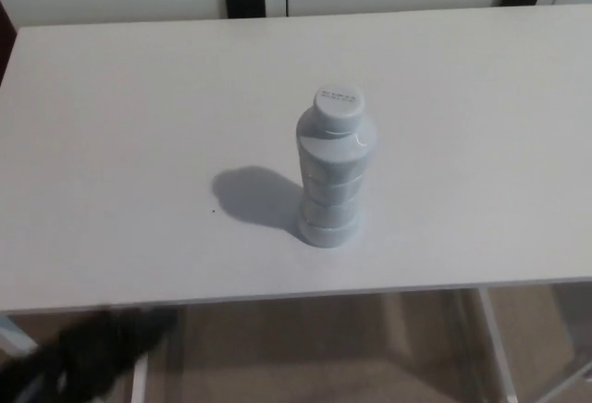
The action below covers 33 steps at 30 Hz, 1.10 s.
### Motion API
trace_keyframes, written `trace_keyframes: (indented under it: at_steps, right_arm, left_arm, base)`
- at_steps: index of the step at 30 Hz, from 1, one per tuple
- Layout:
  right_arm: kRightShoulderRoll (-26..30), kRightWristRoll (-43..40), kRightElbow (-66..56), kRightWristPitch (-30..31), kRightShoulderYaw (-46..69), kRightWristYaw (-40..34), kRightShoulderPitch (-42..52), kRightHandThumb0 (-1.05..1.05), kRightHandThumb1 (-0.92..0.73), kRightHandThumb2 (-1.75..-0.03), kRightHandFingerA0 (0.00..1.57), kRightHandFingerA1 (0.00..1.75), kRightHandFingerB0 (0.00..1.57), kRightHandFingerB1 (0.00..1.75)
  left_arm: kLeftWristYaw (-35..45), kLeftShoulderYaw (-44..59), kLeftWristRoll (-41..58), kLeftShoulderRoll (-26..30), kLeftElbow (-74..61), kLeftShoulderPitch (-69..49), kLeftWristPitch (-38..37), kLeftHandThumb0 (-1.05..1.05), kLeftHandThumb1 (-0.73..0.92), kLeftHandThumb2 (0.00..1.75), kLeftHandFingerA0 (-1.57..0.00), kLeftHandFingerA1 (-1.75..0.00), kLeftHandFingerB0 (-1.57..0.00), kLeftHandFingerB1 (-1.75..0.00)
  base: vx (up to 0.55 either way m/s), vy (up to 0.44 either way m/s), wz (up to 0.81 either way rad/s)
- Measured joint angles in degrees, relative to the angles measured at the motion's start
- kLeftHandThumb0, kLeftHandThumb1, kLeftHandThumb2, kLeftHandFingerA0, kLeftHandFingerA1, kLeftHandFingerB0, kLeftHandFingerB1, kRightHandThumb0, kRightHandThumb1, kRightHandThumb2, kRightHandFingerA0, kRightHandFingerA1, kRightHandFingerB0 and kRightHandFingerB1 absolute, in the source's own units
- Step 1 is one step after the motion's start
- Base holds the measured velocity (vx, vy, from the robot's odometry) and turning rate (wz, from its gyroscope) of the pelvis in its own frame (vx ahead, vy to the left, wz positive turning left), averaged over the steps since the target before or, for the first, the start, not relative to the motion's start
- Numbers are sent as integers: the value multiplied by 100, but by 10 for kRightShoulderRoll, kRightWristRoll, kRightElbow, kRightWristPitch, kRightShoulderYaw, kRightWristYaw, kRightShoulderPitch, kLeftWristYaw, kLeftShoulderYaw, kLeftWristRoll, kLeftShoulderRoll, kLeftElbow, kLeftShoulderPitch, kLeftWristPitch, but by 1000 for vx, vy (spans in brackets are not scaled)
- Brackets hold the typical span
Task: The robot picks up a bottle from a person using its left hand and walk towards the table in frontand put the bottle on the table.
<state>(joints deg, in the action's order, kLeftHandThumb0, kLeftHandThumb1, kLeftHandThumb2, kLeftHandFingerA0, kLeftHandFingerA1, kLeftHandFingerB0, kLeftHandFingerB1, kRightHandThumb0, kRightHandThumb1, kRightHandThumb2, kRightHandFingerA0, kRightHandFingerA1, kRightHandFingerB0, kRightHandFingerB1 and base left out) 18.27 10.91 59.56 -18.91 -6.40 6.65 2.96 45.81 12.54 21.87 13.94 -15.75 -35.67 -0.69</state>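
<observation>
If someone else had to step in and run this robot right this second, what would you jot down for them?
Left hand: low at the near left, below the table's front edge, well apart from the bottle; too blurred to tell open or shut.
Right hand: not in view.
Bottle: upright on the white table, towards its front edge, cap on, nothing touching it.
Done: the bottle is on the table.
Left: probably nothing; the job looks finished.

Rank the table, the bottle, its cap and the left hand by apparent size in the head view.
1. white table
2. grey bottle and left hand, unranked: the hand is blurred and cut off by the frame
3. bottle cap
</observation>
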Motion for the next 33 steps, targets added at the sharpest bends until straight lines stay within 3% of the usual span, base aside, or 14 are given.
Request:
trace_keyframes:
  at_steps: [6,11,12,13,17,20,23,24,25,27,30,31,32,33]
  right_arm:
    - [0,-1,1,0,2,0,2,-27,-73,-62,48,41,41,38]
    - [0,0,4,-2,1,-1,15,-27,-73,-62,49,42,42,38]
    - [0,0,6,-2,1,-1,18,-27,-72,-62,49,42,43,38]
    - [0,0,7,-2,1,-2,21,-27,-72,-62,49,42,42,38]
    - [0,0,7,-2,1,-3,29,-28,-72,-62,50,42,43,38]
    - [-1,0,9,-2,1,-4,31,-27,-72,-62,51,43,43,38]
    - [-3,0,9,-3,1,-4,32,-28,-73,-62,50,44,43,39]
    - [-4,0,9,-3,1,-4,34,-28,-73,-62,50,44,43,39]
    - [-5,0,9,-3,1,-4,36,-28,-72,-62,51,44,43,38]
    - [-6,0,9,-4,0,-5,42,-29,-72,-61,52,44,44,38]
    - [-5,0,9,-5,1,-5,47,-28,-72,-61,51,43,45,39]
    - [-5,0,9,-5,1,-5,48,-28,-72,-61,52,44,45,39]
    - [-5,0,9,-5,2,-5,48,-28,-72,-61,52,44,45,39]
    - [-5,0,9,-6,2,-6,48,-27,-72,-62,53,45,45,39]
  left_arm:
    - [51,-1,-3,39,31,-99,-42,-82,47,56,-78,-55,-76,-50]
    - [51,-4,-28,65,132,-85,-74,-96,44,97,-63,-68,-60,-61]
    - [49,-6,-33,68,156,-74,-76,-93,58,59,-65,-65,-67,-58]
    - [46,-9,-38,70,186,-57,-77,-94,41,95,-67,-73,-62,-65]
    - [26,-20,-56,68,283,13,-79,-88,60,60,-63,-84,-64,-73]
    - [-5,-26,-68,56,346,78,-75,-78,52,77,-46,-100,-46,-88]
    - [-35,-27,-76,41,405,135,-74,-85,53,110,-19,-74,-9,-67]
    - [-47,-28,-80,38,430,153,-75,-85,53,110,-19,-74,-9,-67]
    - [-56,-28,-82,36,448,165,-76,-100,82,67,-23,-84,-11,-70]
    - [-77,-31,-88,35,497,189,-77,-100,81,67,-31,-90,-16,-67]
    - [-111,-44,-103,35,576,221,-80,-97,82,73,-7,-66,-9,-60]
    - [-122,-50,-108,36,604,231,-80,-97,62,119,-7,-63,-8,-59]
    - [-129,-54,-112,36,623,237,-81,-97,62,119,-7,-63,-8,-59]
    - [-141,-61,-120,39,656,250,-81,-96,81,75,-5,-66,-5,-60]
  base:
    - [0,0,0]
    - [0,0,0]
    - [0,0,0]
    - [0,0,0]
    - [0,0,0]
    - [0,0,0]
    - [0,0,0]
    - [0,0,0]
    - [0,0,0]
    - [0,0,0]
    - [0,0,0]
    - [0,0,0]
    - [0,0,0]
    - [0,0,0]
